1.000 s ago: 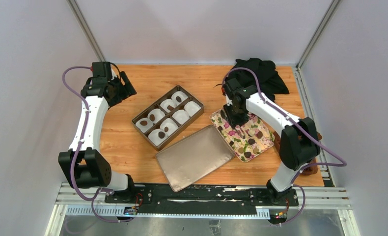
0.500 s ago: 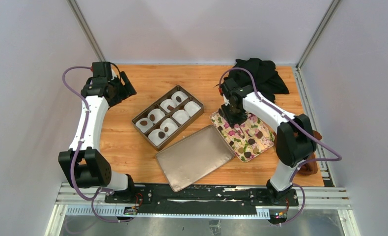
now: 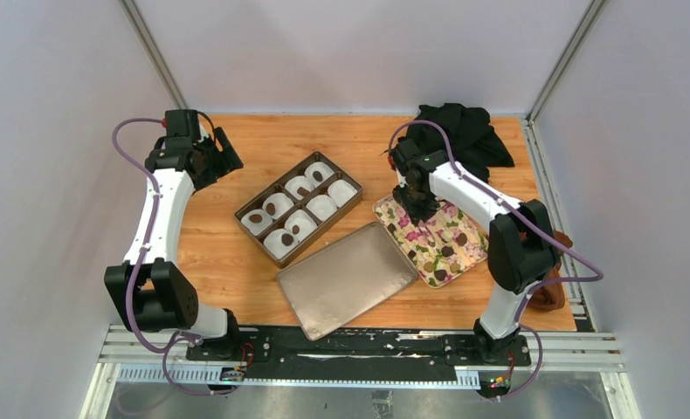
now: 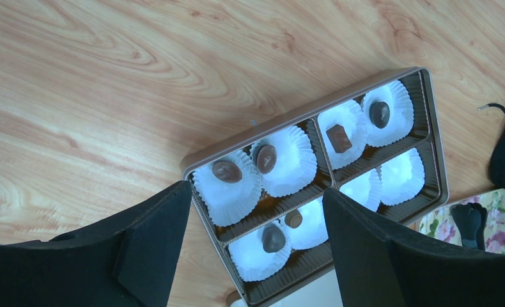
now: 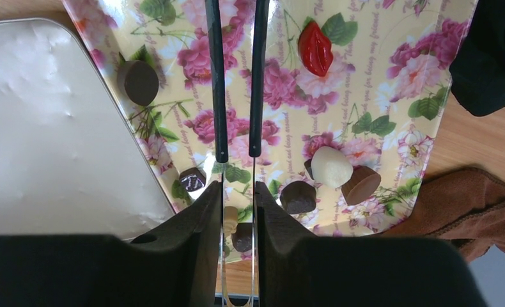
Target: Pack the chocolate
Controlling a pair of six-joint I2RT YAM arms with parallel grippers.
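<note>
Pick step in hand: right gripper [image 5: 237, 155], jaws narrow around a pair of tongs, hung over the flowered tray [image 5: 390, 83] where loose chocolate [image 5: 298, 196] lay, left gripper [image 4: 256, 188] wide and empty above the part-filled box [image 4: 301, 116]; the next move probably called for centring on one piece.

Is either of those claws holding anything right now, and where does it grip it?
Yes, a pair of tongs, by the metal arms near the bent end. The left gripper gapes empty; the right gripper has the black-tipped tongs between its fingers.
</note>
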